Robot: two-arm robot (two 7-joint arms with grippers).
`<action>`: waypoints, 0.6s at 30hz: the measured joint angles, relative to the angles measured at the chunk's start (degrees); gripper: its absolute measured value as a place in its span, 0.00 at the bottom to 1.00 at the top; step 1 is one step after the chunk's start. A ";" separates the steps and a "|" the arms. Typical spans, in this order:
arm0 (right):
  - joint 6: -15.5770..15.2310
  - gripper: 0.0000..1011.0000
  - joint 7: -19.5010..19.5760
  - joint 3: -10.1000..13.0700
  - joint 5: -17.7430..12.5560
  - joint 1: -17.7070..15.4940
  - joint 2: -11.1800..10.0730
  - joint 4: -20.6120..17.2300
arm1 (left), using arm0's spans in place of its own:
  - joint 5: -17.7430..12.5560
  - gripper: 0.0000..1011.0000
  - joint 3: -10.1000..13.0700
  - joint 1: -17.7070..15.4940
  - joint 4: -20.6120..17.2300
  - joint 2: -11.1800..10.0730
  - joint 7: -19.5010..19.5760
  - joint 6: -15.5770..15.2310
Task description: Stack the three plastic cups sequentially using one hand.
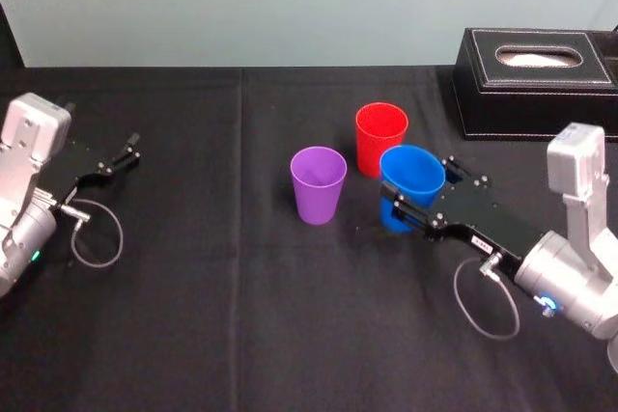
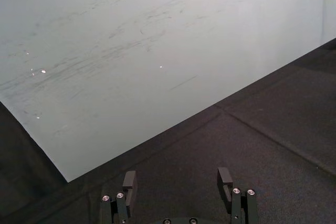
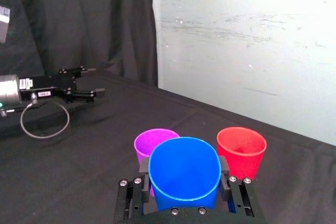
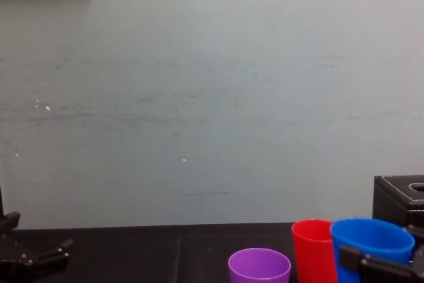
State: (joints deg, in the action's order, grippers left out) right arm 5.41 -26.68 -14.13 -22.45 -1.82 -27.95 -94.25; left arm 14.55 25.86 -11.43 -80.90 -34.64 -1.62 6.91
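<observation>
Three plastic cups are upright, close together, mid-table, the red and purple on the black cloth, the blue held just above it. The red cup (image 1: 381,132) is farthest back, the purple cup (image 1: 319,180) stands to its left and nearer. Just right of the purple one is the blue cup (image 1: 412,173), almost touching the red. My right gripper (image 1: 417,190) reaches in from the right and is shut on the blue cup (image 3: 184,174), one finger pressing each side of its wall. Behind it in the right wrist view are the purple cup (image 3: 149,142) and the red cup (image 3: 241,148). My left gripper (image 1: 121,156) rests open at the table's left.
A black leather-look tissue box (image 1: 536,79) stands at the back right, beside the right arm's wrist. A pale wall rises behind the table's far edge. Bare black cloth lies between the cups and the left gripper (image 3: 86,85).
</observation>
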 joint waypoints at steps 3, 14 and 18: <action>-2.71 0.73 0.65 0.01 -0.19 0.62 -0.57 -1.68 | 0.00 0.99 0.00 0.00 0.00 0.00 0.00 0.00; -9.13 0.73 2.05 -0.31 -2.31 5.03 -1.15 -3.70 | 0.00 0.99 0.00 0.00 0.00 0.00 0.00 0.00; -10.19 0.73 2.29 -0.98 -2.66 7.40 -0.75 -2.40 | 0.00 0.99 0.00 0.00 0.00 0.00 0.00 0.00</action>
State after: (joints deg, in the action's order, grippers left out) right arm -4.78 -24.39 -15.11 -25.11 5.57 -28.70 -96.66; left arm 14.55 25.86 -11.43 -80.90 -34.64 -1.62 6.91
